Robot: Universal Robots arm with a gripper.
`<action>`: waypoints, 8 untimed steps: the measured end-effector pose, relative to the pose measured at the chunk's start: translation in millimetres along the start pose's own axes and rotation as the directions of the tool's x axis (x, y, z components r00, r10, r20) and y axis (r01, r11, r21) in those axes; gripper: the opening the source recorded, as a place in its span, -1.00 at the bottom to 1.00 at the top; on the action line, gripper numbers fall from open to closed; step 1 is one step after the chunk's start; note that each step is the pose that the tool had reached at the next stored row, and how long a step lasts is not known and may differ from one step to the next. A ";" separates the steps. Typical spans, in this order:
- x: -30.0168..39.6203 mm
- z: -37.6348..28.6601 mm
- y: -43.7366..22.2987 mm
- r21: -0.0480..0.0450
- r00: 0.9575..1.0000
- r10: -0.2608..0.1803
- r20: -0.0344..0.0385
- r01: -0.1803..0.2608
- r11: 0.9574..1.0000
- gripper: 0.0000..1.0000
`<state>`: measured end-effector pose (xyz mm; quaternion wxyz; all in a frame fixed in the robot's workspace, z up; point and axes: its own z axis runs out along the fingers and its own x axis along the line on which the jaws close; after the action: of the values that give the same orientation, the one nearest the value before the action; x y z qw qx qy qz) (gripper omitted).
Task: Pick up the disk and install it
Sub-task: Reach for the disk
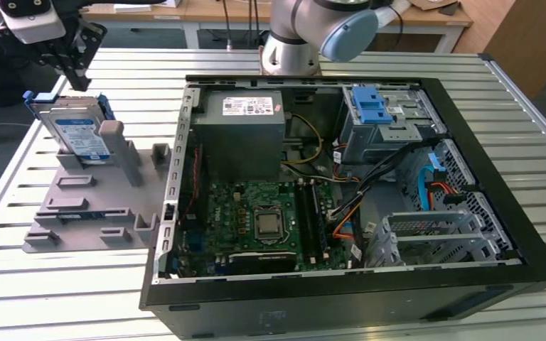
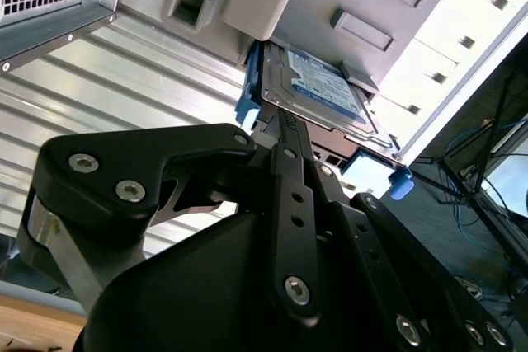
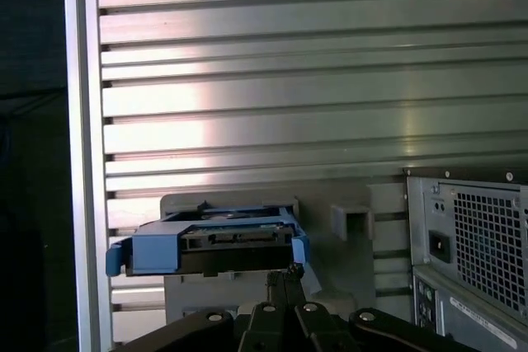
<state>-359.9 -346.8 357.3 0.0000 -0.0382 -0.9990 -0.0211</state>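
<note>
Disk [image 1: 79,131] top edge exposed; grey holder post [image 1: 113,140] crowds one face; case wall [image 1: 181,163] seemingly well apart.

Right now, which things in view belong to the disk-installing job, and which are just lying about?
Job: silver hard disk in blue plastic bracket; black gripper near it; grey slotted stand holding it; grey drive cage with blue latch.
Lying about: grey power supply box; green motherboard.

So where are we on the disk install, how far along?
Early. Done: nothing beyond the approach; the case stands open. In hand: the gripper is at the upper edge of the disk, which stands on edge in the grey holder beside the case; it grips nothing. Left: the disk is not lifted, nor in the case.
</note>
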 end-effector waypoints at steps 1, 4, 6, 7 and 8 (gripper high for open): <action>1.7 0.1 0.3 0.000 1.000 0.000 0.000 0.000 1.000 -0.79; 6.9 0.4 0.9 0.000 1.000 0.000 0.000 0.000 1.000 -0.79; 10.5 0.6 1.4 0.000 1.000 0.000 0.000 0.000 1.000 -0.79; 12.4 0.7 1.6 0.000 1.000 0.000 -0.001 0.000 1.000 -0.79; 14.1 0.8 1.8 0.000 1.000 0.000 -0.001 0.000 1.000 -0.79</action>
<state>-373.9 -343.9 356.6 0.0004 -0.0382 -0.9990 -0.0211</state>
